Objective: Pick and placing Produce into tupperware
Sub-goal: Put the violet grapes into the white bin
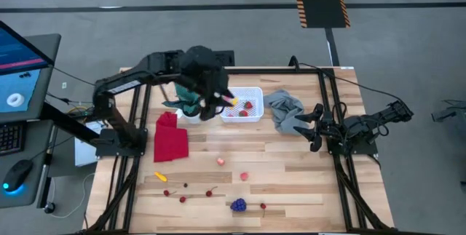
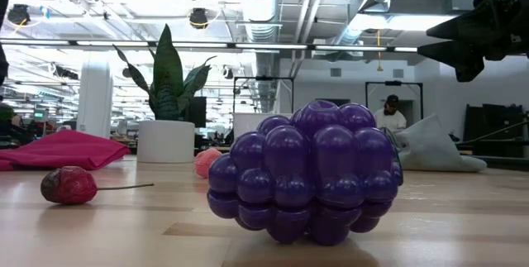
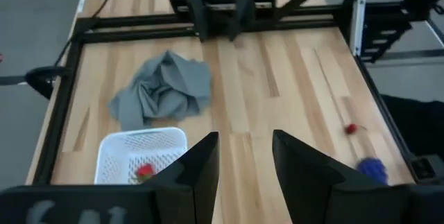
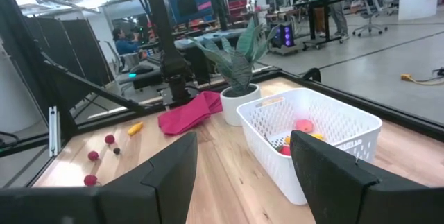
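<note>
The white tupperware stands at the table's far middle and holds a red strawberry, a pink ball and a yellow piece. My left gripper hangs open high above the bin's left end, with nothing between its fingers. More produce lies on the near half of the table: a pink ball, a yellow piece, dark cherries and a purple grape bunch. My right gripper waits open at the right side, pointing level toward the bin.
A crumpled grey cloth lies right of the bin. A red cloth and a potted plant are to the bin's left. Black frame rails run along the table's edges. Bare wood lies between the bin and the loose produce.
</note>
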